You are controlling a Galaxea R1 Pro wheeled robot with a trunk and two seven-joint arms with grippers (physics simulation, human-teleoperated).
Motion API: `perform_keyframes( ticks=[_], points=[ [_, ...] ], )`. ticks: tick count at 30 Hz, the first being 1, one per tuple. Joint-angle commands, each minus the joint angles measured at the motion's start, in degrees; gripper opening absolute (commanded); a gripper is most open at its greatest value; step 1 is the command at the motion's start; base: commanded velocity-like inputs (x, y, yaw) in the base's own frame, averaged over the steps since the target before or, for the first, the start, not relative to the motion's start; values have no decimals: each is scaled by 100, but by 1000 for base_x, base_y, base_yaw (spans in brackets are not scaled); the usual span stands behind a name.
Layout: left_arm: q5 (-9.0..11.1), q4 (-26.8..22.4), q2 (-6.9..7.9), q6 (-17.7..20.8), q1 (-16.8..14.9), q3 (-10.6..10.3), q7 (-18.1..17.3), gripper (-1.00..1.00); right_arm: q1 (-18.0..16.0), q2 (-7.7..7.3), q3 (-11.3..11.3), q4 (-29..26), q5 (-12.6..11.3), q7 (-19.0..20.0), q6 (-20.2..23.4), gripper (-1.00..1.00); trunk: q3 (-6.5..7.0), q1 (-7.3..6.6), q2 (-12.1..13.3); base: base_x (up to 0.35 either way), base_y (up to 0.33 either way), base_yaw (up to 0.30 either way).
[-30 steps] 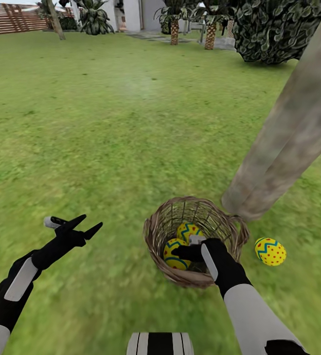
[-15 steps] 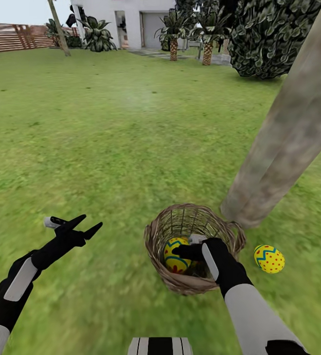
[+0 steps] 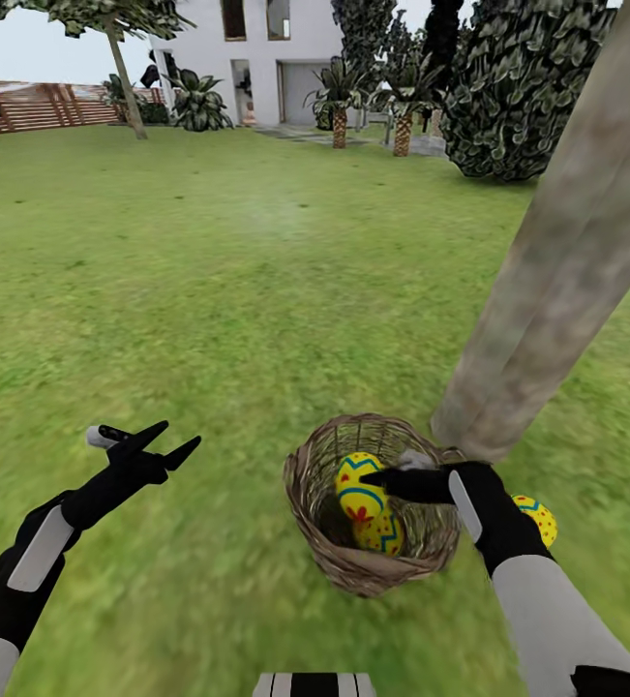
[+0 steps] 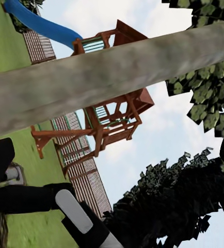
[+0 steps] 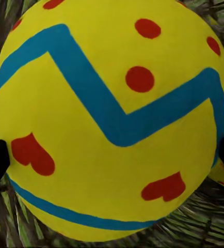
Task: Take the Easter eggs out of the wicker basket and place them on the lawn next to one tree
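The right end effector [image 3: 389,478] is clamping an egg [image 3: 360,487] over the basket [image 3: 310,484], the tree [image 3: 547,281] standing at two o'clock, while the left end effector [image 3: 165,443] is hanging spread and empty; a glancing grip is risking the egg rolling back.

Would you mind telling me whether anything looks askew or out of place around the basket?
The basket stands upright on the lawn beside the tree. Two eggs remain inside, one between the right claw's fingers; a third egg lies outside.
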Motion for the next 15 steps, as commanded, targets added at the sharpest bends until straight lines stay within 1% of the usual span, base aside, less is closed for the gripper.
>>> perform_keyframes(
  ticks=[1,3,4,5,6,7,8,12,13,15],
  points=[
    [21,0,-3,38,-4,-3,-1,100,-2,-70,-10,-6,-52,252,125,-100,18,-3,0,0,0,0],
    [22,0,-4,38,-2,-3,-1,100,-2,-248,-11,-9,-47,951,183,-100,63,-8,3,0,0,0],
    [21,0,-5,38,-2,-3,-1,100,-2,-375,-11,-19,-52,1127,208,-100,85,-11,4,0,0,0],
    [21,0,-5,38,-2,-3,-1,100,-2,-460,-13,-26,-56,1271,232,-100,107,-14,5,0,0,0],
    [21,0,-6,38,-2,-3,-1,100,-2,-595,-12,-26,-59,1714,284,-100,129,-16,7,0,0,0],
    [21,0,-7,38,-2,-3,-1,100,-2,-673,-10,-26,-53,2299,309,-100,151,-19,8,0,0,0],
    [21,0,-7,38,-2,-3,-1,100,-2,-717,-9,-26,-50,2621,312,-100,173,-21,9,0,0,0],
    [28,0,-7,32,-2,-11,-9,100,3,-997,-10,-26,-60,3884,275,-100,262,-32,15,0,0,0],
    [29,0,-9,30,-2,-13,-10,100,8,-1031,-11,-22,-60,4087,267,-100,262,-32,15,0,0,0],
    [31,2,-21,-12,-2,-5,-16,100,14,-1067,-11,-18,-61,4225,263,-100,267,-32,15,0,0,-69]
  ],
)
